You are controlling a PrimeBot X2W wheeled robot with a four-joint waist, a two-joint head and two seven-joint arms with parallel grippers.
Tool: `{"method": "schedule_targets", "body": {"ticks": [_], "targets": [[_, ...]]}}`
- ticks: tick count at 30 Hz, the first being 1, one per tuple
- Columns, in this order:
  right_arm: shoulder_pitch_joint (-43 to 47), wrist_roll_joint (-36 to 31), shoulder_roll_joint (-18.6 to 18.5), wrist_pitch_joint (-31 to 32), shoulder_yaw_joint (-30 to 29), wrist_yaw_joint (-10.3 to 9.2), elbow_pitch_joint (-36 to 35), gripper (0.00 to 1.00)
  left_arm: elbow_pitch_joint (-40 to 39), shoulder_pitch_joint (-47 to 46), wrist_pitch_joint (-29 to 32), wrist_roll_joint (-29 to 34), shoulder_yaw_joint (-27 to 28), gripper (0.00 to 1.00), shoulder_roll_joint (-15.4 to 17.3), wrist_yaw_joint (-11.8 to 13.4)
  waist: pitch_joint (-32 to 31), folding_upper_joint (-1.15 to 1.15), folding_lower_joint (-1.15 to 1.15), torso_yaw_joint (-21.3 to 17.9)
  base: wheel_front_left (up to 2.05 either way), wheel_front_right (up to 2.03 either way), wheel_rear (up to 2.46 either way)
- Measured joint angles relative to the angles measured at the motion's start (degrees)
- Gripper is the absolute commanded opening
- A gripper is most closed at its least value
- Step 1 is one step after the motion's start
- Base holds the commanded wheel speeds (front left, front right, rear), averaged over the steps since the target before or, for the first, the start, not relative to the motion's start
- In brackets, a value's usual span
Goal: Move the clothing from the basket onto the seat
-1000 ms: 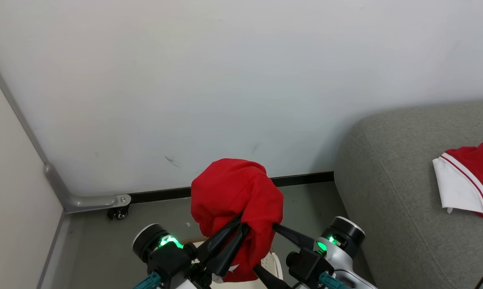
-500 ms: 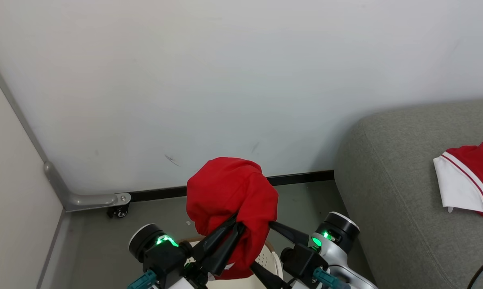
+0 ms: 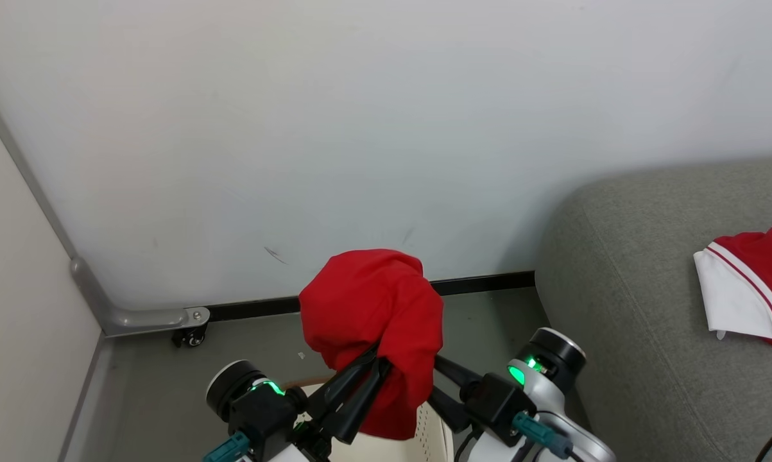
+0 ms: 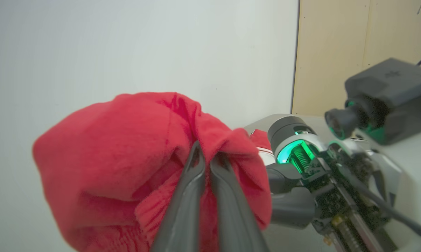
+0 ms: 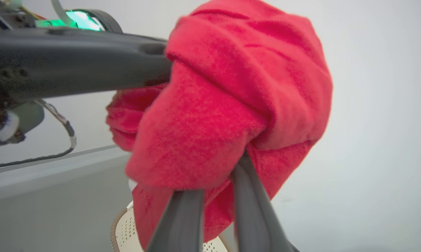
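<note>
- Quick count from my end: two pieces of clothing, one basket, one seat, two grippers.
- Piece one is a red garment [image 3: 373,321], bunched into a fat lump and held up in the air in front of the white wall [image 3: 360,128], above the basket. It's plain bright red, soft and knitted-looking, with deep folds. I can't make out what kind of garment it is while it's balled up like this.
- Piece two is a red top [image 3: 754,282] lying on the seat [image 3: 623,308] at the far right of the head view. It has a white panel with a thin red stripe, and part of it runs off the frame.
- The left gripper [image 4: 207,154] is pinched tight, fingers pressed together with a fold of the red garment wrapped over the tips.
- The right gripper [image 5: 224,175] comes in from the other side, fingers drawn in on a wad of the same cloth, tips buried in it. So both are clamped on it.
- The basket [image 3: 436,427] sits low between the arms: cream, perforated, brown rim.
- The seat is grey woven fabric with a rounded corner.
</note>
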Motion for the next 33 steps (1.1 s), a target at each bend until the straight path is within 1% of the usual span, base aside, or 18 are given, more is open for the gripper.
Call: {"method": "schedule_targets", "body": {"ticks": [6, 18, 19, 20, 21, 22, 33], "targets": [[0.0, 0.0, 0.1, 0.0, -2.5, 0.00, -0.2, 0.00, 0.3, 0.0, 0.0, -0.1, 0.1, 0.00, 0.1, 0.0, 0.0, 0.00, 0.00, 0.1, 0.00, 0.00, 0.00], [0.1, 0.9, 0.3, 0.0, -6.6, 0.00, -3.6, 0.00, 0.5, 0.0, 0.0, -0.2, 0.1, 0.00, 0.1, 0.0, 0.0, 0.00, 0.00, 0.2, 0.00, 0.00, 0.00], [0.1, 1.2, 0.3, 0.0, -6.7, 0.00, -3.9, 0.00, 0.5, 0.0, 0.0, -0.2, 0.1, 0.11, 0.1, 0.0, 0.0, 0.00, 0.00, 0.2, 0.00, 0.00, 0.00], [0.1, 1.4, 0.3, 0.0, -6.8, 0.00, -4.3, 0.00, 0.5, 0.0, 0.0, -0.2, 0.2, 0.42, 0.1, 0.0, 0.0, 0.00, 0.00, 0.2, 0.00, 0.00, 0.00], [0.2, 1.7, 0.3, 0.0, -6.9, 0.00, -4.8, 0.00, 0.5, 0.0, 0.0, -0.2, 0.4, 0.88, 0.1, 0.0, 0.0, 0.00, 0.00, 0.2, 0.00, 0.00, 0.00], [0.2, 2.0, 0.3, 0.0, -7.1, 0.00, -5.2, 0.00, 0.5, 0.0, 0.0, -0.2, 0.6, 1.00, 0.0, 0.0, -0.1, 0.00, 0.00, 0.2, 0.00, 0.00, 0.00], [0.4, 2.6, 0.3, 0.0, -8.8, 0.00, -7.7, 0.00, 0.8, -0.2, -0.1, -0.2, 1.2, 1.00, 0.1, 0.1, 0.0, 0.00, 0.00, 0.2, 0.00, 0.00, 0.00]]}}
